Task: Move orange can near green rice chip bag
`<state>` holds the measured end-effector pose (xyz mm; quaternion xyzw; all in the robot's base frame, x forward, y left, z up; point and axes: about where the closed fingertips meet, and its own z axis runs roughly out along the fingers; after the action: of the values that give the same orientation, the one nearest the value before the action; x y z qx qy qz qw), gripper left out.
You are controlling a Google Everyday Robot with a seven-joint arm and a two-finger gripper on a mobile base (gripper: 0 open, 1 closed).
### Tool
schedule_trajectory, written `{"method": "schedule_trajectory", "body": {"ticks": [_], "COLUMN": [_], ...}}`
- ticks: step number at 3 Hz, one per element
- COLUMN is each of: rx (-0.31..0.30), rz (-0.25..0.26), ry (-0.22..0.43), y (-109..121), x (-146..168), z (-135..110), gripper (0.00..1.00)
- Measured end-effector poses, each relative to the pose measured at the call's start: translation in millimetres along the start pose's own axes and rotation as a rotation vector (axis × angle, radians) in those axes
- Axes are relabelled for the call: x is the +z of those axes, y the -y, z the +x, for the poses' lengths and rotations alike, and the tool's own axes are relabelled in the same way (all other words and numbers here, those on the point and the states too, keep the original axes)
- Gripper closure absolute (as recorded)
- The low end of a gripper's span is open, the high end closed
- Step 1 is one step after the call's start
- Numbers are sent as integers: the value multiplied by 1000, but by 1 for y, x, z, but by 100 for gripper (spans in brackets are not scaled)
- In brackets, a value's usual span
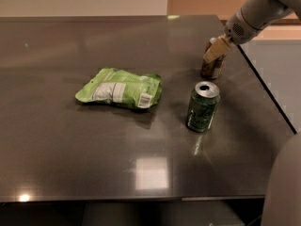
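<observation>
Gripper [215, 52] is positioned over orange can [210, 71], at 2 o'clock from green rice chip bag [120, 88]; grip cannot be told.

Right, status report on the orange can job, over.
Gripper at top of orange can, by right edge of table. Green rice chip bag lies apart, leftward in view. Green can stands nearby, just off the straight path.
</observation>
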<state>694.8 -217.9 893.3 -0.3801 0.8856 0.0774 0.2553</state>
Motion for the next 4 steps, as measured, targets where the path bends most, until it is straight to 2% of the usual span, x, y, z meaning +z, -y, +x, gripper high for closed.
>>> {"method": "schedule_trajectory", "body": {"ticks": [1, 2, 3, 4], "rx": [-73, -199, -317, -389], "rz": [-49, -113, -163, -212], "ry": [47, 112, 142, 127], "y": [-28, -74, -114, -140], "x": [-14, -35, -44, -31], "z": [-14, -38, -59, -70], "gripper": [88, 100, 100, 100]}}
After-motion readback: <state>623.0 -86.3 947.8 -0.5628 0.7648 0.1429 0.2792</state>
